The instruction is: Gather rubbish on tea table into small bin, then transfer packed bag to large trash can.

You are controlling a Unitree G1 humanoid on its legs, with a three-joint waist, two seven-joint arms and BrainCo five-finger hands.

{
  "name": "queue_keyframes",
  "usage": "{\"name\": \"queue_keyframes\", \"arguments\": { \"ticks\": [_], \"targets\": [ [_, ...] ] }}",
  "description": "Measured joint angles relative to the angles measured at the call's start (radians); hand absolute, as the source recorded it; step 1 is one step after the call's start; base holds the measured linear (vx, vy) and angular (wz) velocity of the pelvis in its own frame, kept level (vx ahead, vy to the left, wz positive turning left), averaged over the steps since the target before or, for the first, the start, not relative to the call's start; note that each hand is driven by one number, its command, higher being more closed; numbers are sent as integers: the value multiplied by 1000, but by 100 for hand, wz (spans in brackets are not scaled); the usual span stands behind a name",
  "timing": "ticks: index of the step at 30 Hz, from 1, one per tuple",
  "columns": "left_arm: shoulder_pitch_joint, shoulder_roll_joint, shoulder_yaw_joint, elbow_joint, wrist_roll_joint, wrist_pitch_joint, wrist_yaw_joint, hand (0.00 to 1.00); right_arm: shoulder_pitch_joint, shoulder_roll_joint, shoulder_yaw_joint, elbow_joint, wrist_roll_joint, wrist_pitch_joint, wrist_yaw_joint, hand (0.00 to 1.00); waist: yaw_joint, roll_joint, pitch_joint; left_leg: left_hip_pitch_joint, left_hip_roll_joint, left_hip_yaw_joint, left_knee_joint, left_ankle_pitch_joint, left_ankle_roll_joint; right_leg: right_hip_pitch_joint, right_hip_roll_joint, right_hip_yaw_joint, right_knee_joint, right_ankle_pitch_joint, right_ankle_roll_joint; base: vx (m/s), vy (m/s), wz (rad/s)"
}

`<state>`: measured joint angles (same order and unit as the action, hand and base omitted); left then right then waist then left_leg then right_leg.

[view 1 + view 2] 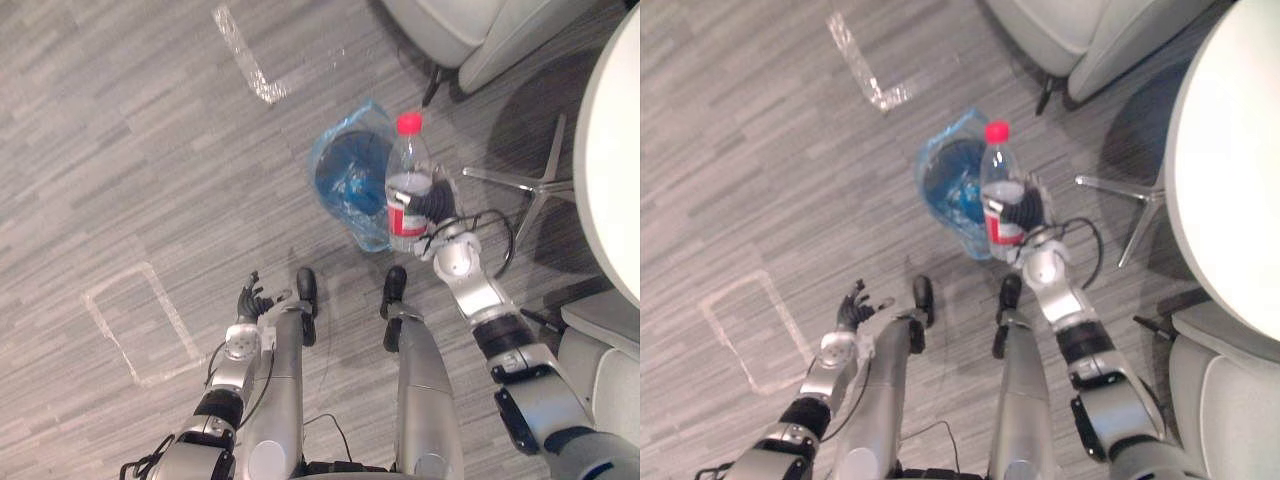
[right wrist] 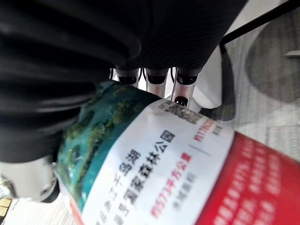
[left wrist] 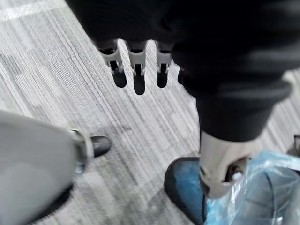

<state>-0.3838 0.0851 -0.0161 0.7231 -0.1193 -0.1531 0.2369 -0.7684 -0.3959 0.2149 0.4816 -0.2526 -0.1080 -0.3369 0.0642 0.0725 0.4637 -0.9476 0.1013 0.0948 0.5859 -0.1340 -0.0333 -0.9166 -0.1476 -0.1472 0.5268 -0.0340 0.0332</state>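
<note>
Red-capped bottle (image 1: pixel 407 180) stands upright mid-frame, clamped in the right robot hand (image 1: pixel 438 207) near the blue-bagged bin (image 1: pixel 348 178). Lower left, the left robot hand (image 1: pixel 252 298) hangs spread. Gathering step: next, probably shift over the bin and release.

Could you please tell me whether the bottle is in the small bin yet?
Out: the right robot hand grips the bottle upright, near the bagged bin.

Clear plastic bottle (image 1: pixel 408 185), glossy blue bag (image 1: pixel 350 170), matt striped floor (image 1: pixel 130 150).
</note>
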Motion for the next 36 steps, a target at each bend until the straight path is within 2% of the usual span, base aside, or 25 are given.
{"name": "queue_keyframes", "arguments": {
  "ticks": [7, 8, 15, 25, 28, 36],
  "targets": [
    [-40, -10, 0, -68, -27, -16, 2, 0, -163, 4, 27, 125, 18, 17, -20, 100, 22, -2, 8, -106, 4, -18, 19, 21, -10, -98, -13, -36, 52, -22, -20, 36, -3, 13],
    [-40, -11, 0, -68, -31, -17, 2, 0, -168, 4, 27, 135, 18, 20, -20, 0, 24, -2, 8, -107, 3, -20, 19, 22, -11, -99, -14, -39, 55, -24, -21, 43, -17, 23],
    [-40, -23, -3, -68, -40, -19, 4, 0, -242, 7, 27, 206, 19, 31, -33, 0, 32, -3, 8, -128, -4, -23, -15, 48, -22, -134, -34, -62, 84, -47, -32, 33, -15, 14],
    [-40, -41, -10, -63, -40, -19, 4, 0, -232, 53, 22, 211, 17, 36, -53, 0, 23, -4, 7, -117, -4, -19, -36, 68, -19, -130, -37, -64, 97, -50, -34, -1, -5, 6],
    [-39, -40, -12, -63, -40, -19, 4, 0, -210, 58, 22, 205, 13, 36, -54, 0, 23, -13, 2, -109, -2, -13, -53, 75, -15, -128, -39, -65, 96, -50, -35, -17, -21, 5],
    [-39, -37, -13, -59, -38, -19, 4, 0, -145, 71, 52, 208, -160, 39, -53, 0, 15, -31, -7, -99, 11, 1, -58, 81, -21, -113, -34, -71, 79, -45, -38, -1, -1, -2]
  ]
}}
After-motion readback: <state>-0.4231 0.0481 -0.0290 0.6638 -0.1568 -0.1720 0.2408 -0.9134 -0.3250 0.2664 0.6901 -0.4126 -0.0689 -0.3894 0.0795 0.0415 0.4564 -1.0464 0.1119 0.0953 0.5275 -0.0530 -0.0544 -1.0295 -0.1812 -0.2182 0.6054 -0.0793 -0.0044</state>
